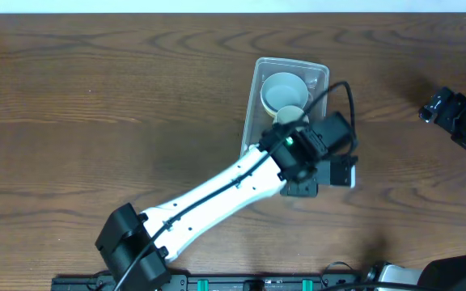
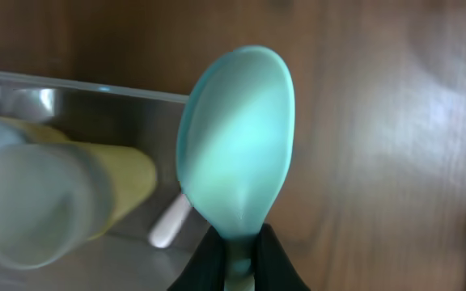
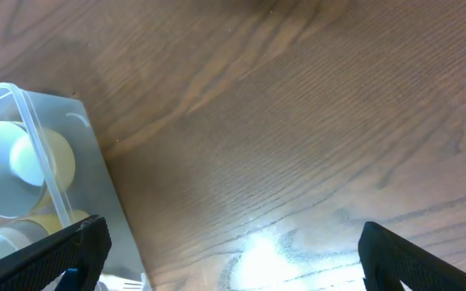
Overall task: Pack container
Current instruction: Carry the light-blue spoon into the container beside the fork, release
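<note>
So the biggest thing here is the dark wood surface [image 1: 95, 97], which fills basically every view. Next up is the white left arm [image 1: 217, 190]. It runs from the bottom left of the overhead frame up toward the centre, and its black wrist end sits over the lower end of the container [image 1: 322, 71].

The container is the clear tub just right of centre in the upper half of the overhead view, standing lengthwise up the frame. It also shows at the left edge of the right wrist view and in the lower left of the left wrist view. The right arm [image 1: 459, 117] is way off at the right edge of the overhead frame, well apart from the tub.

Inside the container there's a white bowl [image 1: 281, 89] at the top end, with a yellow cup [image 1: 291, 115] just below it in the frame. From the left wrist camera the yellow cup looks to be lying on its side, and there's a small white stick [image 2: 168, 222] beside it. Can't tell what that one is, too blurry.

Then there's the teal spoon [image 2: 237, 137], bowl end up, in the middle of the left wrist view, in front of the container's rim and the bare wood. The left pincer [image 2: 235, 250] is clamped tight on its handle at the bottom of that frame. The right pincer [image 3: 231, 234] has its fingers spread wide apart with nothing between them but wood.
</note>
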Motion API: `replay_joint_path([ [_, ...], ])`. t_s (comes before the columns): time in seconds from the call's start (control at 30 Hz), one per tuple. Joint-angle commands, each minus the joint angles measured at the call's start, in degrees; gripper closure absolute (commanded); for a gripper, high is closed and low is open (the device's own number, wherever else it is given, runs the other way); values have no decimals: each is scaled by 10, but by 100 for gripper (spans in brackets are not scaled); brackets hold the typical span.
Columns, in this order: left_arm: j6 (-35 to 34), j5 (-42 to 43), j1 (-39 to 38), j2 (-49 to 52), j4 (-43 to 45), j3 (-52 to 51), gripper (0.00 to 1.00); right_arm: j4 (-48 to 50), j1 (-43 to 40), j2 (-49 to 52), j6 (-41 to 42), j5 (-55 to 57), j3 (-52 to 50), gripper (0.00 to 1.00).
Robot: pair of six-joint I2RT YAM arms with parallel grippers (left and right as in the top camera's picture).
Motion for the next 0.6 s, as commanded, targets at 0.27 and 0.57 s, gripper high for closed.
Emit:
replay_joint_path([
  [0.27, 42, -4, 76, 75, 41, 6, 91, 0, -3, 3, -8, 2, 0, 1],
  [0.57, -12, -14, 82, 69, 50, 9, 2, 0, -3, 3, -8, 2, 0, 1],
])
